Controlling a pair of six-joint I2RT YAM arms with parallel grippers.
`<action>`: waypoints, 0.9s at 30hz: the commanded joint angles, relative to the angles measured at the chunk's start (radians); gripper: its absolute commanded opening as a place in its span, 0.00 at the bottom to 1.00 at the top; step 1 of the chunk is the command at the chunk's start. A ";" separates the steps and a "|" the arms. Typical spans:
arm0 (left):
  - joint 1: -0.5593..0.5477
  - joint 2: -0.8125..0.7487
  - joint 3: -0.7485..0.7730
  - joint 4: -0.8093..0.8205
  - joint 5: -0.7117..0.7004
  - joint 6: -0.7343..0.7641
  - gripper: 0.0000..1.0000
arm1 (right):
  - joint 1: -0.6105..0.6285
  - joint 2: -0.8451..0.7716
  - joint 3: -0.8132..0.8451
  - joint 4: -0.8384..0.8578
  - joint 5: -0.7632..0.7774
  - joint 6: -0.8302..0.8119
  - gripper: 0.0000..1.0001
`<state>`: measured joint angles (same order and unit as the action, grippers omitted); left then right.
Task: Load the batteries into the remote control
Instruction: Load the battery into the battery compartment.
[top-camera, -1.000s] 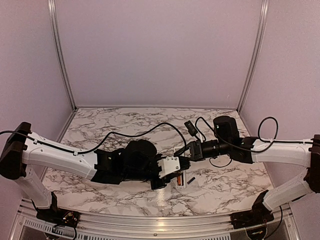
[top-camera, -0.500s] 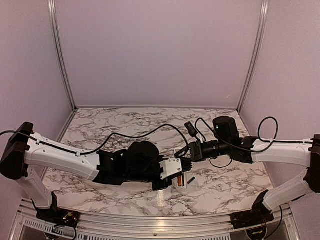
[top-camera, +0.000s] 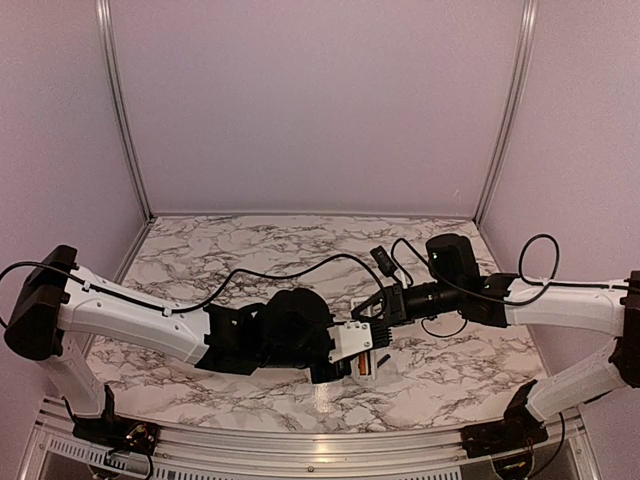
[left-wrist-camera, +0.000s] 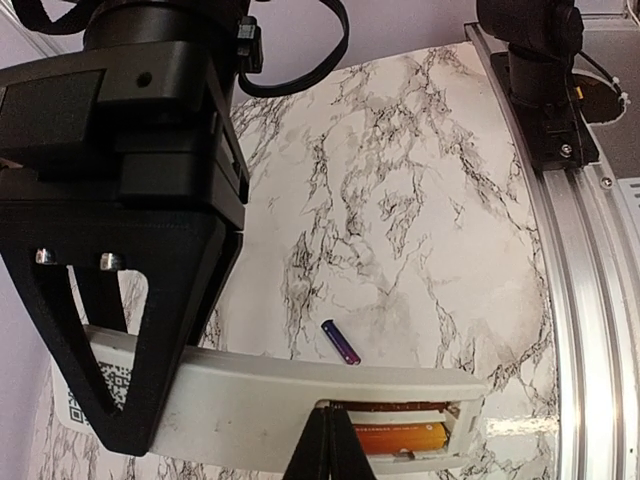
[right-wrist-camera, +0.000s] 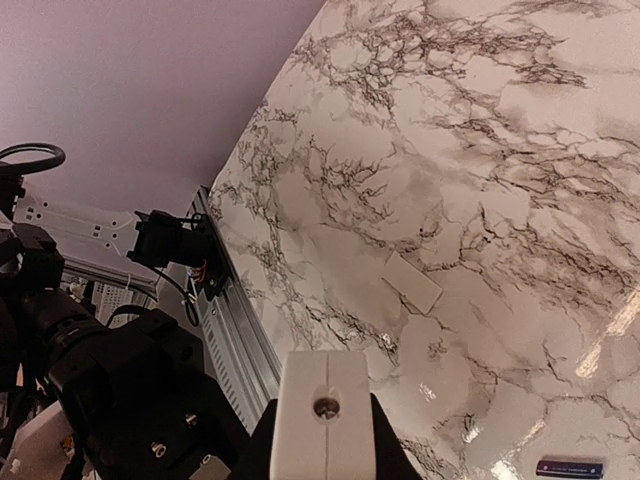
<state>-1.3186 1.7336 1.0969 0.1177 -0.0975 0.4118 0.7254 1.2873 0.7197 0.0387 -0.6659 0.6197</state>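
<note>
My right gripper (right-wrist-camera: 322, 440) is shut on one end of the white remote control (left-wrist-camera: 250, 395), holding it above the marble table; that end shows a small round hole in the right wrist view. Its battery bay is open and faces up, with the orange battery (left-wrist-camera: 400, 438) lying inside. My left gripper (left-wrist-camera: 328, 445) is shut, nothing visible between its tips, which rest at the bay's edge next to the orange cell. The dark battery (left-wrist-camera: 340, 342) lies loose on the table just beyond the remote, and the same battery (right-wrist-camera: 570, 467) shows in the right wrist view. From above, both grippers meet at the remote control (top-camera: 366, 366).
A flat white rectangular cover (right-wrist-camera: 413, 282) lies on the marble to the left, nearer the front edge. An aluminium rail (left-wrist-camera: 580, 300) runs along the table's near edge, with the right arm's base (left-wrist-camera: 540, 70) on it. Loose black cables (top-camera: 300, 265) arc over the table's middle.
My left gripper has slid right toward the remote's open bay and shut its jaws. The right gripper kept its hold on the remote and barely moved.
</note>
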 joint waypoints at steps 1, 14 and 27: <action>-0.007 0.047 -0.043 -0.185 -0.069 0.015 0.00 | -0.003 -0.082 0.064 0.110 -0.050 0.045 0.00; 0.012 -0.017 -0.078 -0.033 -0.142 -0.080 0.17 | -0.004 -0.034 0.025 0.143 -0.064 0.071 0.00; 0.029 -0.245 -0.201 0.179 -0.161 -0.236 0.63 | -0.029 -0.022 -0.011 0.155 -0.025 0.064 0.00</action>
<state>-1.3014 1.5700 0.9440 0.2150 -0.2325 0.2615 0.7074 1.2697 0.7101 0.1513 -0.6739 0.6735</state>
